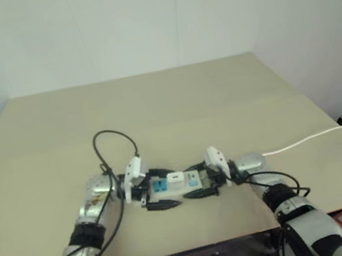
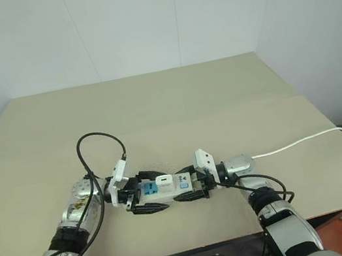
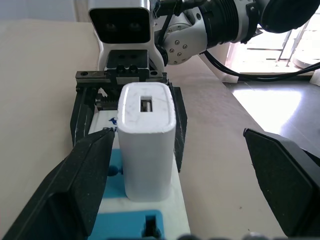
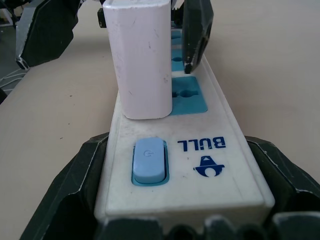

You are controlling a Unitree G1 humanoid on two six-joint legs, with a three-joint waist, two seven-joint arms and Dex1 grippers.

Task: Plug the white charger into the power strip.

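The white charger [image 3: 146, 150] stands upright, plugged into the switch-end socket of the power strip [image 4: 215, 185], which lies flat near the table's front edge [image 1: 192, 178]. My left gripper [image 3: 177, 145] is open. Its fingers [image 3: 85, 185] flank the charger on both sides with clear gaps and touch nothing. My right gripper [image 4: 182, 200] is shut on the strip's switch end, one black finger pressed to each long side, just behind the blue switch [image 4: 148, 161]. An empty blue socket [image 4: 187, 95] lies beside the charger.
The strip's thin white cord [image 1: 305, 139] runs right across the tan table [image 1: 153, 104] to its right edge. A black cable [image 1: 114, 144] loops above my left wrist. White walls stand behind the table.
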